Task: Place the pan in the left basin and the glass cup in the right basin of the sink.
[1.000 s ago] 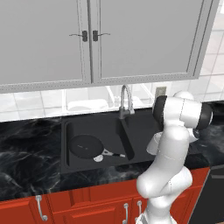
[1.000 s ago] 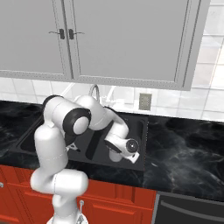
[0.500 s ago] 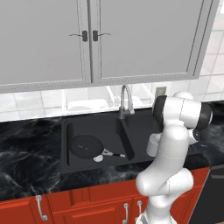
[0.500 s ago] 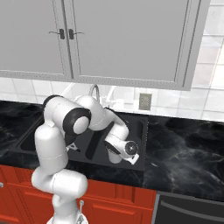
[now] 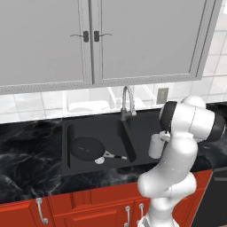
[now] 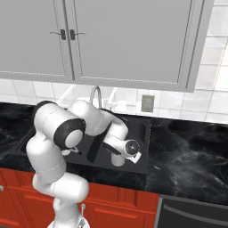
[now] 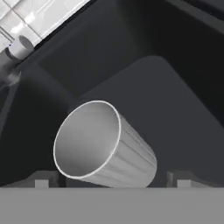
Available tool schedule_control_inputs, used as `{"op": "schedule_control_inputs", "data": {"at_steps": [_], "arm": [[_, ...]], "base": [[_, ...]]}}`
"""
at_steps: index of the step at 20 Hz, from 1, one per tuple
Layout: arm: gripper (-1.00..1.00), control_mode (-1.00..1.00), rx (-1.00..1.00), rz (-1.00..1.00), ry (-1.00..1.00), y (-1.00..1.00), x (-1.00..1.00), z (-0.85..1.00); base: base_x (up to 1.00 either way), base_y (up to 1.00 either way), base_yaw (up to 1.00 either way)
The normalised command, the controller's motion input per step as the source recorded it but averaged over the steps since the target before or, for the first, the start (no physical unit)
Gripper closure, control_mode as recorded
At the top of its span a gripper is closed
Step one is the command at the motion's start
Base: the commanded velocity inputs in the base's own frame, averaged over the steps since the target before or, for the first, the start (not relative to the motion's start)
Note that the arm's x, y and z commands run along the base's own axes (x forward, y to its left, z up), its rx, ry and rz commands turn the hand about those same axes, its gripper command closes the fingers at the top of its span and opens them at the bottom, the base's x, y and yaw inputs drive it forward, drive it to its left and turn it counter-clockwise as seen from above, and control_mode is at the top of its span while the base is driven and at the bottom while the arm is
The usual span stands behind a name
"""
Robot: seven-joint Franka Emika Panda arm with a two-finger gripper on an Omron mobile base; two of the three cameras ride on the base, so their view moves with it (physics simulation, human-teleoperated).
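Observation:
The glass cup (image 7: 105, 146) stands in the right basin (image 7: 175, 113), a pale ribbed tumbler seen from above its rim. My gripper (image 7: 112, 180) is open around its lower part, one fingertip (image 7: 41, 179) on each side and a gap between the right fingertip and the glass. In the right base view the gripper (image 6: 119, 156) hangs low over the glass cup (image 6: 117, 160). The glass cup (image 5: 155, 146) is half hidden by my arm in the left base view. The black pan (image 5: 87, 148) lies flat in the left basin (image 5: 77, 131), handle pointing right toward the divider.
A curved chrome faucet (image 5: 127, 104) rises behind the sink's (image 5: 65, 146) central divider and overhangs it. Black marble counter (image 5: 26, 146) runs to both sides. Grey wall cabinets (image 5: 88, 40) hang above, and red base cabinets (image 5: 88, 206) sit below the counter edge.
The gripper's jaws have gone from shut on the glass cup to wide open. The glass cup stays in the right basin. The arm has hardly moved.

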Motion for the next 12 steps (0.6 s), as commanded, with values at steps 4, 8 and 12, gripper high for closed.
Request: {"op": "schedule_control_inputs", "data": {"at_steps": [4, 8, 12], "arm": [[-1.00, -1.00, 0.00, 0.00, -0.01, 0.00, 0.00, 0.91], [-1.00, -1.00, 0.00, 0.00, 0.00, 0.00, 0.00, 0.89], [-1.00, -1.00, 0.00, -0.04, 0.01, 0.00, 0.00, 0.75]], "base": [[0.00, 0.00, 0.00], [0.00, 0.00, 0.00], [0.00, 0.00, 0.00]]}}
